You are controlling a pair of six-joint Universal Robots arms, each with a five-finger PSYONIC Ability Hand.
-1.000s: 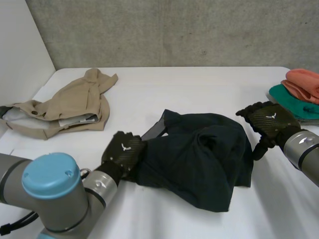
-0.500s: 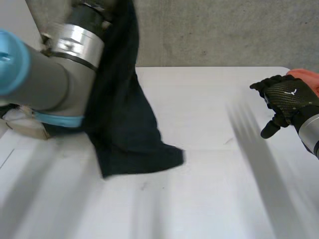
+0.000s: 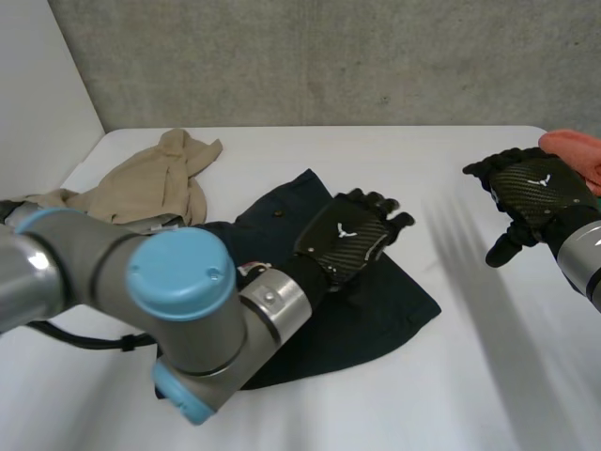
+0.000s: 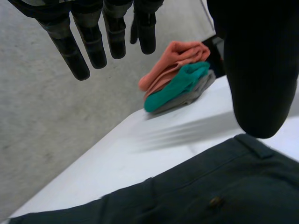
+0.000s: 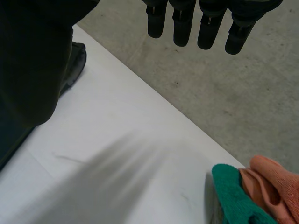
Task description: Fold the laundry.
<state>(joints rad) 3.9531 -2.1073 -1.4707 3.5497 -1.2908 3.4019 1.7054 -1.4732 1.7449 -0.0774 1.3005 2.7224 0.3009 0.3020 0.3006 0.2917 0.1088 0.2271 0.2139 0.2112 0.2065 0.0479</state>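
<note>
Swung dark shorts (image 3: 394, 301) up at upper left of frame, then laid back on desk (image 3: 470, 376) at centre, flatter than the earlier heap | released with left hand (image 3: 346, 240), fingers (image 4: 70, 51) now straight, shifted from lower left to centre over shorts | pulled right hand (image 3: 533, 193) slightly rightward, clear of shorts

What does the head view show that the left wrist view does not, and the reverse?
The head view adds the beige garment at the table's far left and the right hand, open above the table. The left wrist view adds the teal cloth and grey cloth under the orange cloth. Both share the left hand, open over the dark garment, and the white table.
</note>
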